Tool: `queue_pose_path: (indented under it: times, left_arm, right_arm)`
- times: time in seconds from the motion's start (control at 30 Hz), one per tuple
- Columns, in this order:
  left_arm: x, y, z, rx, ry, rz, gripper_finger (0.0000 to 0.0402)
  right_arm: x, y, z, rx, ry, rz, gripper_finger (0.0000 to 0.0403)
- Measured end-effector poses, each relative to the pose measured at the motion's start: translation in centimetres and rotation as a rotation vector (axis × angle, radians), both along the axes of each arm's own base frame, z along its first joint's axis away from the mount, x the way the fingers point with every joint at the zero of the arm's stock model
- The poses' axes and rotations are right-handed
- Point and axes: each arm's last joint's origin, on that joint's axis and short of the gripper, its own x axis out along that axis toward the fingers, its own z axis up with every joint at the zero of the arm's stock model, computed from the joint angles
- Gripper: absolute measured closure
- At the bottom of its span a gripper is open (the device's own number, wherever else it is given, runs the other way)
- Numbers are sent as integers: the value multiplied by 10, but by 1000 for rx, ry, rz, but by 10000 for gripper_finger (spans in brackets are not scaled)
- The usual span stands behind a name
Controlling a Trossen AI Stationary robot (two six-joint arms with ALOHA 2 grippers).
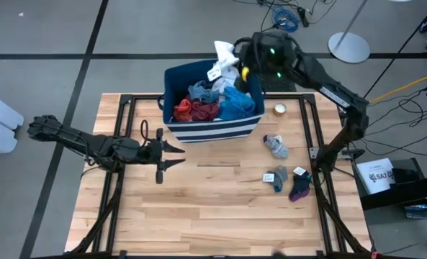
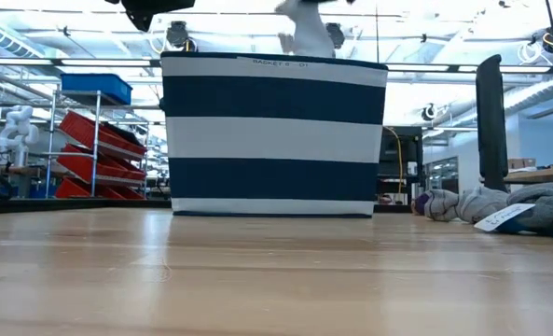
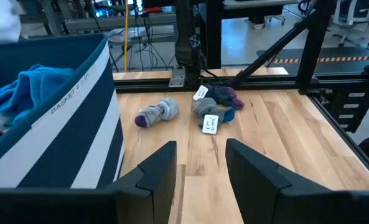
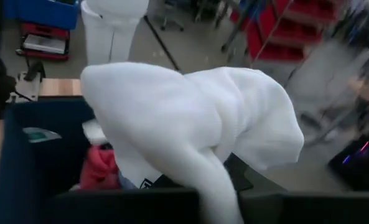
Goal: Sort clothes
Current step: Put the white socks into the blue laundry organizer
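Note:
A navy bin with white stripes (image 1: 213,122) stands at the table's far middle and holds red, maroon, blue and grey clothes (image 1: 206,104). My right gripper (image 1: 240,66) is above the bin's far right corner, shut on a white garment (image 1: 225,61) that it holds above the rim; the garment also shows in the low view (image 2: 304,28). My left gripper (image 1: 173,154) is open and empty, well above the table just in front of the bin's near left corner; its own view (image 3: 200,165) looks past the bin wall (image 3: 66,137). My right gripper holds the white garment (image 4: 190,124) from above the bin. The cloth drapes over the fingers and hides the place of contact, so which part it has cannot be told. The garment is bunched and lifted, with its lower end (image 1: 219,74) hanging over the clothes in the bin.
Rolled socks lie on the table's right side: a grey one (image 1: 276,146), a grey-blue one with a tag (image 1: 276,177), a dark purple one (image 1: 299,185). A tape roll (image 1: 280,109) lies right of the bin. A black frame (image 1: 310,129) edges the table.

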Motion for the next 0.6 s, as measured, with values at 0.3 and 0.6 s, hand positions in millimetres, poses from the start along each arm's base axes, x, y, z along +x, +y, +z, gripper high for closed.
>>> queue_pose_path:
  times: [0.3, 0.6]
  left_arm:
    - [0, 0, 0, 2, 2, 0, 253]
    - [0, 0, 0, 2, 2, 0, 253]
  right_arm:
    - [27, -76, -78, 232, 205, -78, 401]
    - [37, -112, -150, 410, 454, -146, 401]
